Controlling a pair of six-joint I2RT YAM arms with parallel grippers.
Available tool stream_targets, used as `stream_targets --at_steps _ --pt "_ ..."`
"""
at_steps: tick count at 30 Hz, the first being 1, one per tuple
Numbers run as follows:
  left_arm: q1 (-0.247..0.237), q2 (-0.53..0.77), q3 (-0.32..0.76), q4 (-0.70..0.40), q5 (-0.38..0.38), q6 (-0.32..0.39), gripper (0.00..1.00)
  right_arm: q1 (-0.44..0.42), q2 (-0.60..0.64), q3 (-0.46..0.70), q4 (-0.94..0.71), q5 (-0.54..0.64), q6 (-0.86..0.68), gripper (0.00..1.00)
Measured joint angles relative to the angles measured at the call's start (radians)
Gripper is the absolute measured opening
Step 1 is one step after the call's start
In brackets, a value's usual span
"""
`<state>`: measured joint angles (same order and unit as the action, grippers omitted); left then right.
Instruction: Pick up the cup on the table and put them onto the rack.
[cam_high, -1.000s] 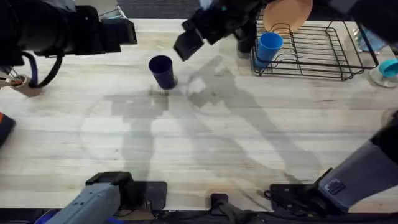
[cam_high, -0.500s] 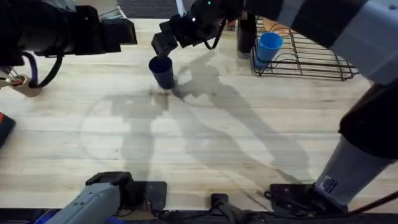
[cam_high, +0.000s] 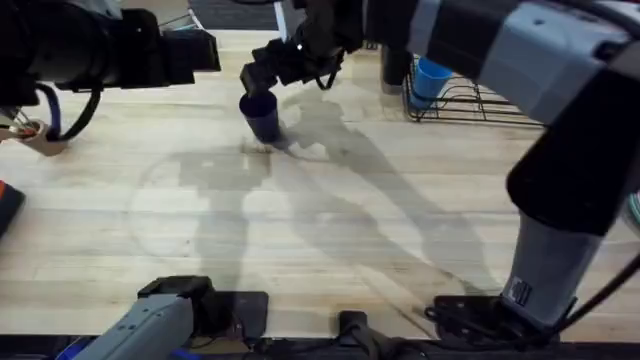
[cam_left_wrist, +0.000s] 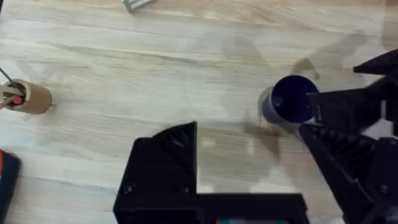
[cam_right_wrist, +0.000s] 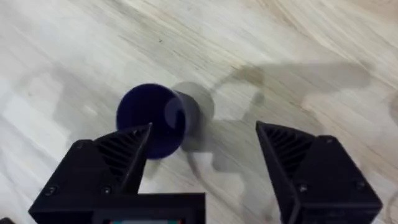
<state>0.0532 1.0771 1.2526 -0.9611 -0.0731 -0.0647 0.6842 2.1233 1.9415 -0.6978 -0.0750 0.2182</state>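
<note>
Pale wood-grain boards make up the table (cam_high: 330, 230), crossed by the shadows of both arms. One dark blue cup (cam_high: 261, 116) stands upright on the table toward its far side, left of centre, mouth up, well apart from the rack (cam_high: 490, 95). The right arm reaches across from the lower right, and the right gripper (cam_high: 262, 78) hangs just above and behind that cup. In the right wrist view its two black fingers (cam_right_wrist: 112, 165) are spread wide apart, with the dark blue cup (cam_right_wrist: 152, 121) lying just ahead of one of them and not between the pair; whether that finger touches the cup cannot be told. The left wrist view shows the same cup (cam_left_wrist: 291, 102) with the right gripper's black parts (cam_left_wrist: 348, 109) right beside it. One black wire rack sits at the far right of the table, largely covered by the right arm, and a single light blue cup (cam_high: 432, 78) rests at its near-left corner, tilted against the bars. The left arm is held high over the table's far left, large and dark under the overhead camera, and its left gripper (cam_left_wrist: 267, 168) has its black fingers parted over bare wood, holding nothing. One small brown pot stands on the table at the far left edge, away from both cups.
</note>
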Motion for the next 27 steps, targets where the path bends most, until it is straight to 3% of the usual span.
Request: stream_targets --at_steps 10,11,15,16,27 --pt "0.000 0.000 0.000 0.000 0.000 0.000 0.994 0.000 0.083 0.000 0.030 0.000 0.014 0.993" --pt "0.000 0.000 0.000 0.000 0.000 0.000 0.994 0.000 0.096 0.000 0.033 0.000 0.021 0.708" --pt "0.000 0.000 0.000 0.000 0.000 0.000 0.994 0.000 0.103 0.000 0.033 0.000 0.026 0.126" --pt "0.000 0.000 0.000 0.000 0.000 0.000 0.994 0.000 0.103 0.000 0.033 -0.005 0.033 0.059" --pt "0.000 0.000 0.000 0.000 0.000 0.000 0.994 -0.025 0.016 -0.006 -0.022 -0.008 0.037 0.033"
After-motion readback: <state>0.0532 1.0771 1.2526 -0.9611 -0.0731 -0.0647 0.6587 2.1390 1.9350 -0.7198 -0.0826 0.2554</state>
